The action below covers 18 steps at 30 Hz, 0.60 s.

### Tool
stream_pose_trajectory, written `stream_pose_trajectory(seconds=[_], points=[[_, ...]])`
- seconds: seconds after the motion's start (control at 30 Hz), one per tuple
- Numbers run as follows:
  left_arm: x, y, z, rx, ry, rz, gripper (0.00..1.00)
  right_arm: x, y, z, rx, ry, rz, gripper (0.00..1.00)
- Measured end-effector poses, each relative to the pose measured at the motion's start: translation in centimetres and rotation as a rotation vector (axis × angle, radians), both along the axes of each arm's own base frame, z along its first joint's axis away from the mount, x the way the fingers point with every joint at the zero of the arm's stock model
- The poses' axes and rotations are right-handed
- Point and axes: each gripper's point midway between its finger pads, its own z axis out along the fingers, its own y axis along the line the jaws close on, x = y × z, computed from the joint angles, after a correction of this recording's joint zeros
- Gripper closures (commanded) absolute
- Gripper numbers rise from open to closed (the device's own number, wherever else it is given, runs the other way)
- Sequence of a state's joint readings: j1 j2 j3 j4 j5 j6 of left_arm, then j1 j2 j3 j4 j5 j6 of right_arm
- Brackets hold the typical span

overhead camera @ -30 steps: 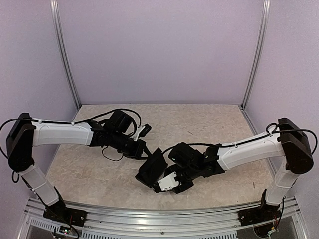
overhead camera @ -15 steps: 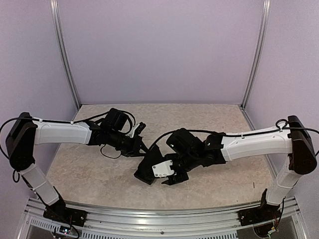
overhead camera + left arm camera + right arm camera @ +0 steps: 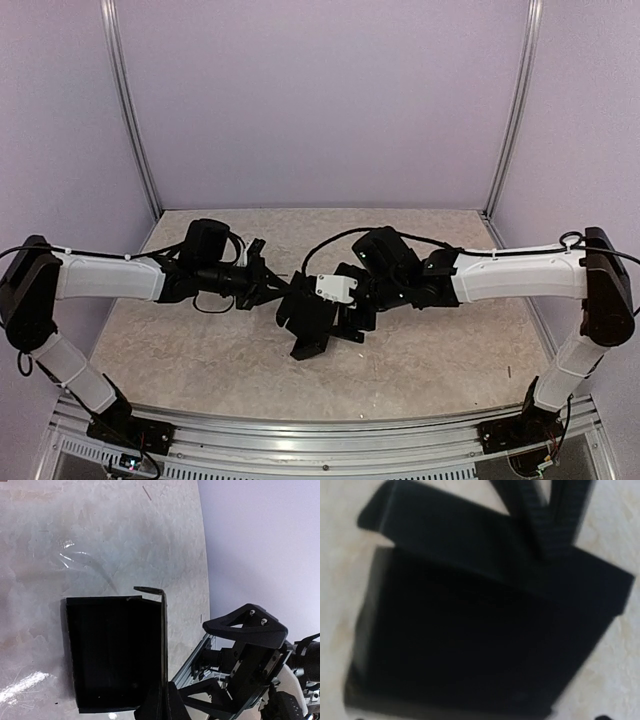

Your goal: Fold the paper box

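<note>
The paper box (image 3: 312, 318) is matte black and partly set up, lying at the table's middle between both arms. In the left wrist view the paper box (image 3: 115, 652) shows an open dark hollow with one thin wall standing on edge. My left gripper (image 3: 167, 702) is shut on that wall's lower end; it also shows in the top view (image 3: 278, 287). My right gripper (image 3: 345, 315) hovers right over the box, and one of its fingers (image 3: 245, 627) stands wide of the other, so it is open. In the blurred right wrist view the box (image 3: 480, 640) fills the frame.
The tabletop (image 3: 200, 350) is beige marbled stone. An aluminium rail (image 3: 320, 440) runs along the near edge, with upright posts at the back corners (image 3: 130, 110). Lilac walls close in the back and sides. A white tag (image 3: 335, 288) sits on the right gripper.
The box has moved from near the front edge up towards the table's middle and has turned. Both grippers moved away from the front edge with it; the right arm's wrist and elbow shifted slightly right.
</note>
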<state>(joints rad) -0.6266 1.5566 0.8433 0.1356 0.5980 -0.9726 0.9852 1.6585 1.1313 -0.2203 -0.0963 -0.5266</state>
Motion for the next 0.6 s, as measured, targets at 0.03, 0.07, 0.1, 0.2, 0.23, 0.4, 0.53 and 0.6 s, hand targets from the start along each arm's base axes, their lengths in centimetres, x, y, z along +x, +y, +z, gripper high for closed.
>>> stream_pose_trajectory(seconds=[0.03,0.07,0.1,0.2,0.23,0.4,0.53,0.6], points=[[0.4,0.1,0.5,-0.016,0.002,0.020,0.96,0.0,0.1,0.2,0.010,0.000,-0.004,0.00],[0.7,0.2,0.9,-0.031,0.004,0.039,0.97,0.1,0.3,0.3,0.020,-0.001,-0.009,0.00],[1.1,0.3,1.2,-0.044,0.010,0.057,0.97,0.2,0.5,0.5,0.031,-0.002,-0.013,0.00],[1.8,0.5,1.6,-0.068,0.028,0.097,0.97,0.2,0.7,0.7,0.049,-0.008,-0.021,0.00],[2.0,0.6,1.6,-0.072,0.032,0.106,0.97,0.2,0.8,0.6,0.052,-0.009,-0.020,0.00],[2.5,0.4,0.7,-0.079,0.067,0.126,0.97,-0.5,0.4,-0.7,0.036,0.009,-0.013,0.00],[2.8,0.1,-0.4,-0.073,0.098,0.133,0.97,-0.7,0.4,-0.9,0.036,0.014,-0.015,0.01],[3.0,0.0,-0.7,-0.073,0.105,0.135,0.97,-0.6,0.5,-0.8,0.037,0.008,-0.032,0.02]])
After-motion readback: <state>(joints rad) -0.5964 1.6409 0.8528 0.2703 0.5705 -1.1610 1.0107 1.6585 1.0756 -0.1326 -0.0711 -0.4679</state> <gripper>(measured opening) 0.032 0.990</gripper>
